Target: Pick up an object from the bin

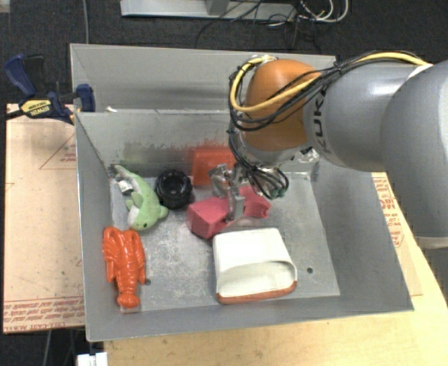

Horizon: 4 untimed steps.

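Observation:
My gripper point(233, 203) is down in the middle of the bin, right on top of a pink block point(206, 219) that reaches from the bin's centre toward the right. The block shows on both sides of the gripper. Just behind the gripper an orange-red block point(210, 164) lies against the back wall. A black round cap point(174, 189) sits to the left of the pink block. In front of the gripper lies a hollow white container with an orange rim point(252, 264).
A green soft toy point(142, 204) lies at the left wall, with an orange lobster toy point(125, 264) in front of it. The arm's orange dome and cables hang over the bin's back right.

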Tool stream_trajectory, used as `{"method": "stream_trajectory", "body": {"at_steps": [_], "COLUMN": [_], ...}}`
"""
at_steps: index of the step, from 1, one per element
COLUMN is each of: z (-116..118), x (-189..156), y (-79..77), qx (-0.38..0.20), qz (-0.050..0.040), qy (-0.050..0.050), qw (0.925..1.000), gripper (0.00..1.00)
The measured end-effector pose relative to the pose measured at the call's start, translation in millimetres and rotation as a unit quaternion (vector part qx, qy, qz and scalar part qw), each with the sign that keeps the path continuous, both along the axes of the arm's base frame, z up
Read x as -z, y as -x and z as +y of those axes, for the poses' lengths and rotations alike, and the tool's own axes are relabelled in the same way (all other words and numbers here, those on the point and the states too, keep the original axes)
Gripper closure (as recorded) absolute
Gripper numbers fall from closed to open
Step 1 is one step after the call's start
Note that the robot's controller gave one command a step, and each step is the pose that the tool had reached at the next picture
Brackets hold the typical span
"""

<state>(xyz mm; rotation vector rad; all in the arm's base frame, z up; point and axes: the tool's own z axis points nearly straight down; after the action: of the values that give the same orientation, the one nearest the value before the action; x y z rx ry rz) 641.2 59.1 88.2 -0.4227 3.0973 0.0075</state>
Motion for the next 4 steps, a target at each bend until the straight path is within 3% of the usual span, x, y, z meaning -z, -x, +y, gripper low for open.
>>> {"method": "stream_trajectory", "body": {"at_steps": [1, 2, 3, 4], "z": [0.1, 0.7, -25.7, -25.9], "x": [-0.4, -71.5, -161.0, -161.0], "y": [-0.3, 4.5, -8.8, -8.8], "qx": [0.0, -0.008, 0.008, 0.008], "qz": [-0.0004, 0.0033, -0.0027, -0.0027], "qy": [0.0, 0.001, -0.001, -0.001], "qw": [1.0, 1.0, 1.0, 1.0], "gripper": [1.0, 1.0, 0.0, 0.0]}}
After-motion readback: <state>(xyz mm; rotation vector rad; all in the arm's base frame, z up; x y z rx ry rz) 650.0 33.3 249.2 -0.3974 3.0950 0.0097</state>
